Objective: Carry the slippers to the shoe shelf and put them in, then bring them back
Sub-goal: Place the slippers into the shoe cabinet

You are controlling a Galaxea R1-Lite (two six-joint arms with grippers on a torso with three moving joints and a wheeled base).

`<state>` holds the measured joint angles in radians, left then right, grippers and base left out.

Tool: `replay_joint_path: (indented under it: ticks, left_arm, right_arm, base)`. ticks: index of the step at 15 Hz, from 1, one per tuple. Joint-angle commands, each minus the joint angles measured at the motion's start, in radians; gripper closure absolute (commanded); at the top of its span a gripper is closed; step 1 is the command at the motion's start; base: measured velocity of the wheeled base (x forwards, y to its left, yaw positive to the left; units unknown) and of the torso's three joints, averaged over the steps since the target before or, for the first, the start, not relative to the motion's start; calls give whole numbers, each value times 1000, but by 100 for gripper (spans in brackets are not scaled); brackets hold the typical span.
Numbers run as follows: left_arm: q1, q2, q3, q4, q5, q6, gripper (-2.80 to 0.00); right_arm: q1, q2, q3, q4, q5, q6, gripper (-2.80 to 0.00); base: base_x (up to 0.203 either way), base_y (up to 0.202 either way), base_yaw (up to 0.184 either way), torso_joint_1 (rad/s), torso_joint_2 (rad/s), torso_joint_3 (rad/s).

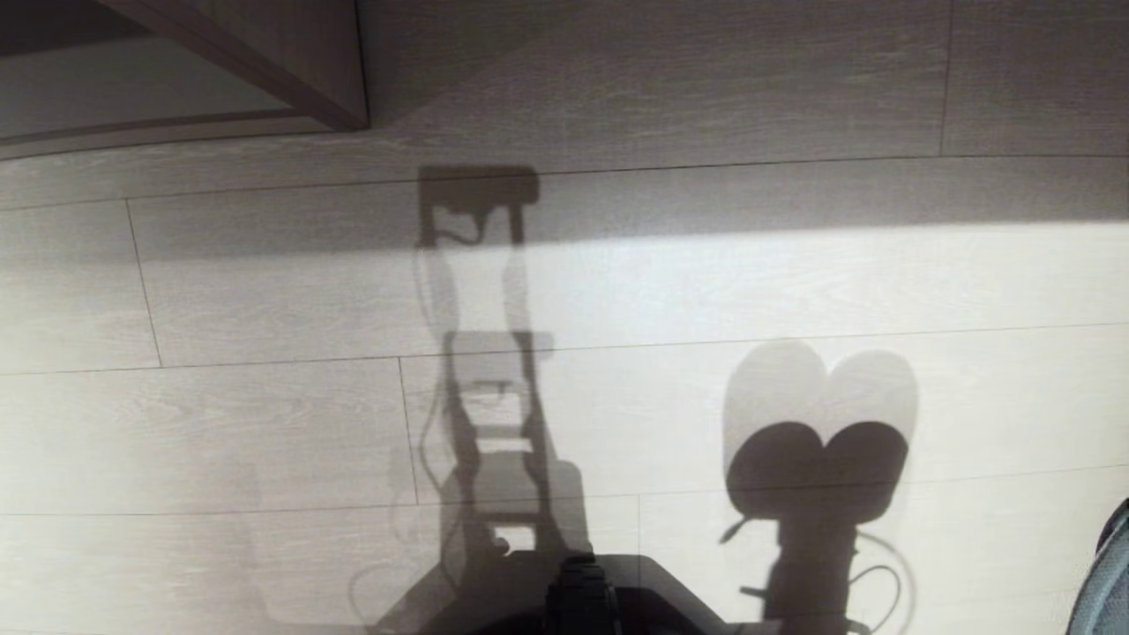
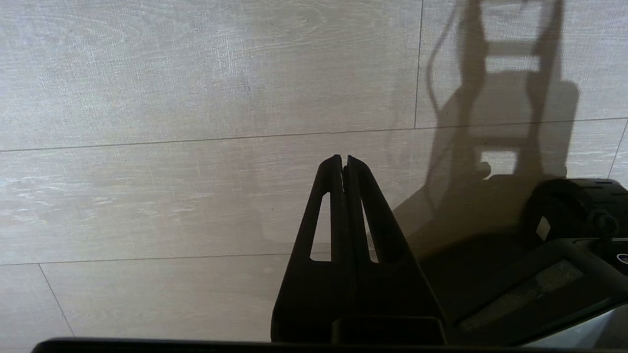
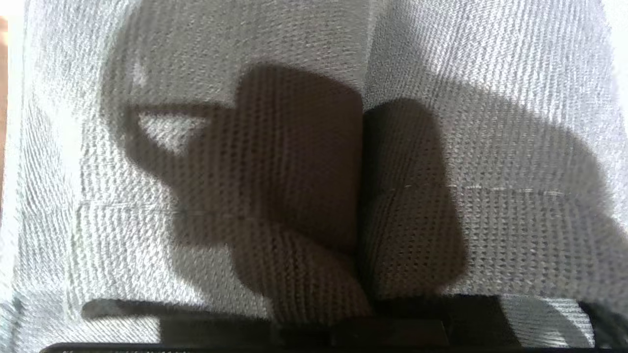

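Jaws of the right gripper are shut tight on the slippers. In the right wrist view the grey woven cloth of the pair fills almost the whole frame. A seam where the two slippers press side by side runs down the middle. The dark shape of the gripper falls on the cloth as a shadow. The jaws themselves sit low at the bottom edge and are mostly hidden by the cloth.

Jaws of the left gripper are closed too, with the tips touching, and they hold nothing. They point at the pale wood floor in the middle of that frame.

In the head view, the slippers show only as a grey sliver at the lower right edge. Their heart-shaped shadow lies on the floor in the lower right. The robot's own tall shadow runs up the middle. A corner of brown wood furniture sits in the upper left. I cannot tell if it is the shoe shelf.

My guess is this is a carrying step, with the pair lifted off the floor. I cannot tell if it is the trip out or the trip back. Next the robot needs to drive to the right spot, keep the grip tight, then lower the pair.

No words or labels can be read.
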<state>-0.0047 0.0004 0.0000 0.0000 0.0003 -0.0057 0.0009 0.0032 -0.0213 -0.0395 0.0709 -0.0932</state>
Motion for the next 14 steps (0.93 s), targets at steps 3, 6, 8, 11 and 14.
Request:
replay_joint_path:
  ticks: [3,6,8,11,14]
  left_arm:
    - [1,0,2,0,0,-1,0]
    - [0,1,2,0,1,-5,0]
    - [0,1,2,0,1,-5,0]
    - [0,1,2,0,1,-5,0]
    - [0,0,2,0,1,-7,0]
  right_arm:
    - [-1,-6,22,41,-66,0,0]
    - [-1,-6,21,43,-69,13,0]
    - [-1,-6,23,42,-73,24,0]
    - [-1,-6,23,41,-72,35,0]
    - [-1,-6,23,41,-72,38,0]
  base:
    - [0,0,0,0,0,0]
    - [0,0,0,-2,1,10]
    - [0,0,0,2,2,148]
    - [0,0,0,3,5,195]
    - [0,0,0,2,2,207]
